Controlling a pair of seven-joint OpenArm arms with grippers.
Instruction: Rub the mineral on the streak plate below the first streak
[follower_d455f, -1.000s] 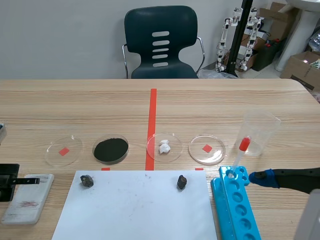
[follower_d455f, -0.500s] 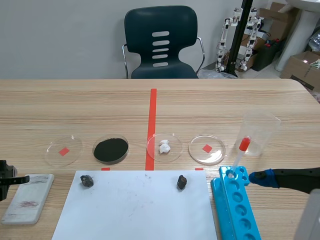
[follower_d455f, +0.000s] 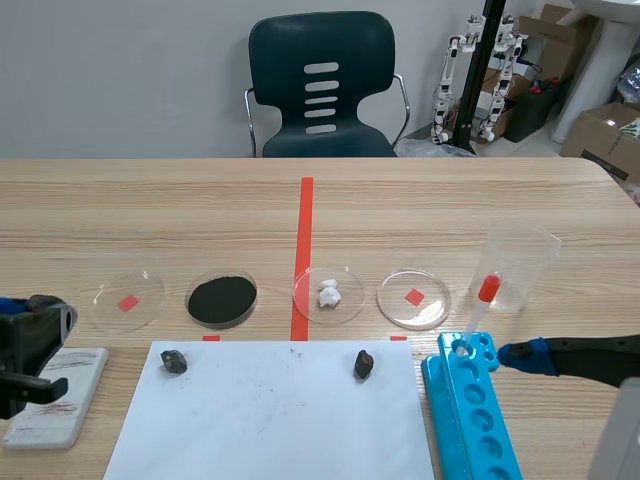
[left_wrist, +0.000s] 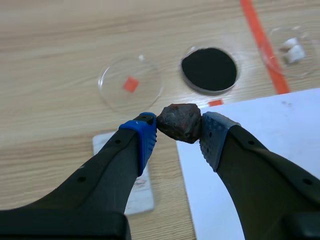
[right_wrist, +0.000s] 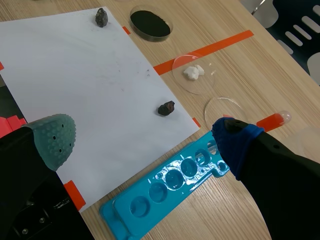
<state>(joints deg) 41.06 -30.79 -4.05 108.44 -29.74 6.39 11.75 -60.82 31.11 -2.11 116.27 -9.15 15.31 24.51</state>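
Bright, even indoor light w/ soft shadows. Left wrist view: mineral (left_wrist: 180, 122) sharp, bench (left_wrist: 50, 60) behind it slightly blurred.

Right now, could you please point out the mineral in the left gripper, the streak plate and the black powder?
mineral (left_wrist: 180, 122): left wrist view, middle of the rock.
streak plate (follower_d455f: 82, 388): scene view, bare white part of its surface.
black powder (left_wrist: 209, 69): left wrist view, middle of the powder.
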